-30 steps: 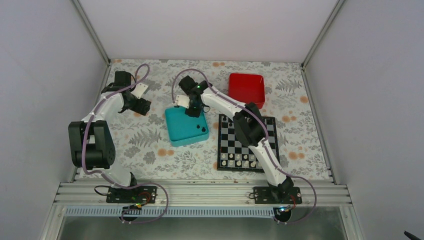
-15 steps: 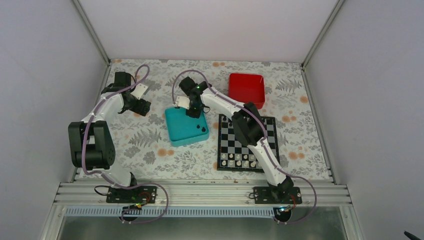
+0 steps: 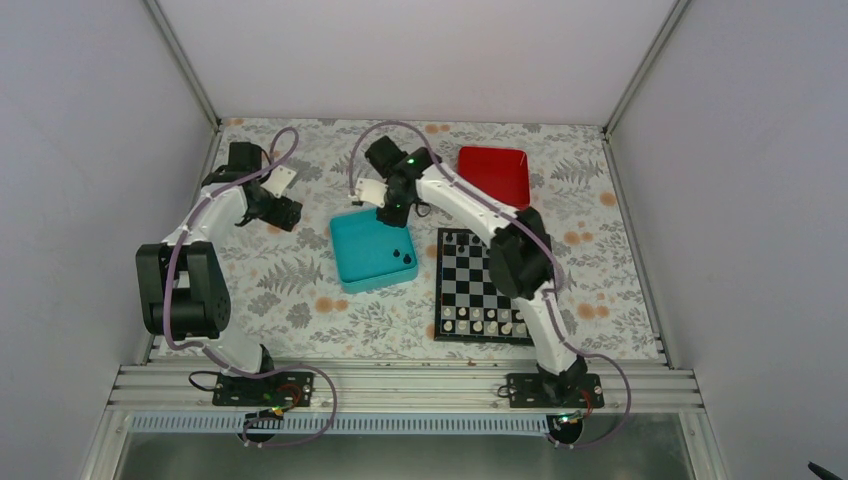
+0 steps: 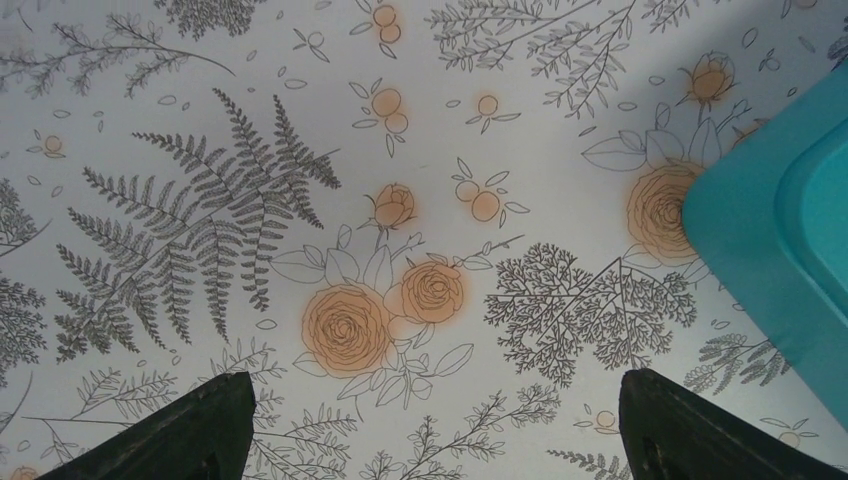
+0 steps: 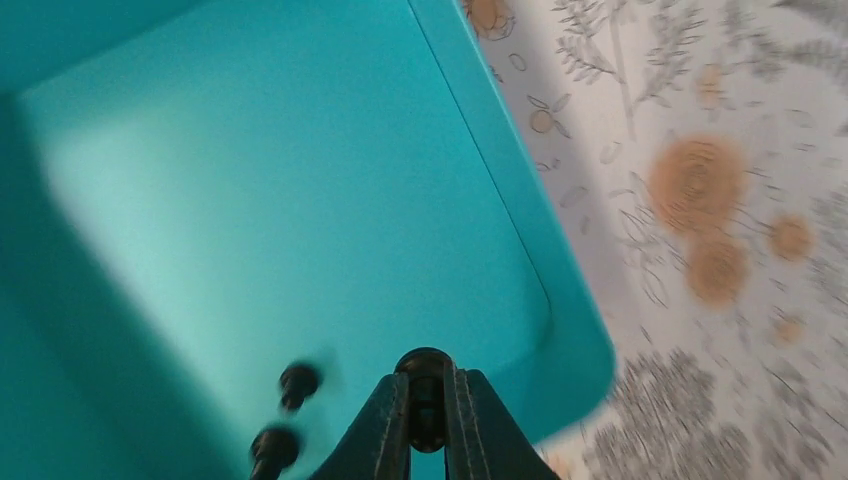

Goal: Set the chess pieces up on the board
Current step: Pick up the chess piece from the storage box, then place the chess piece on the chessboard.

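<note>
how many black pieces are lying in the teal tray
2: one black piece, a second piece beside it, by the teal tray's right wall. The right gripper, holding a third piece, may hide more.

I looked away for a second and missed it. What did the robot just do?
The right gripper rose from the teal tray, clamped on a black chess piece. The left gripper, the board and two pieces left in the tray stayed put.
</note>
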Available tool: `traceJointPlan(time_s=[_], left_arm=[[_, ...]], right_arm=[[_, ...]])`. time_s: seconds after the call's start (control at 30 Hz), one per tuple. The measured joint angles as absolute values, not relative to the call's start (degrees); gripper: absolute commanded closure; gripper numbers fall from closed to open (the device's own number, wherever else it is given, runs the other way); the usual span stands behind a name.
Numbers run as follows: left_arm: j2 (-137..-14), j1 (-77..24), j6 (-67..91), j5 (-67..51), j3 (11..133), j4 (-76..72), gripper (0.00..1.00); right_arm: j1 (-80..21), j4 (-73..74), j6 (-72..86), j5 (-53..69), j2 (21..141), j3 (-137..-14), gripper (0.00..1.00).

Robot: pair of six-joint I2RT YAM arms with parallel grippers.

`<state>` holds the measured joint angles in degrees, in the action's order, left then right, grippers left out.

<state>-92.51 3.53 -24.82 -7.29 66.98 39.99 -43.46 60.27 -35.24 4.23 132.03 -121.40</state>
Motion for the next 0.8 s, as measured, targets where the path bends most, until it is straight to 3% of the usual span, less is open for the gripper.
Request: traceJointPlan(time_s=[0.23, 0.57, 0.8], left_arm=[[-92.5, 3.5, -24.6, -8.3, 69.8, 40.9, 0.1], [-93.3, 3.4, -23.3, -9.4, 71.5, 41.1, 0.09], [-94.6, 2.7, -22.2, -10.1, 73.2, 41.5, 0.09]], right_arm=[[-40.1, 62.1, -34.8, 6.3, 114.9, -108.4, 0.92], [-17.7, 61.3, -35.0, 6.8, 91.4, -80.6, 0.9], [-7.2, 59.7, -38.2, 8.1, 84.4, -67.9, 0.9]])
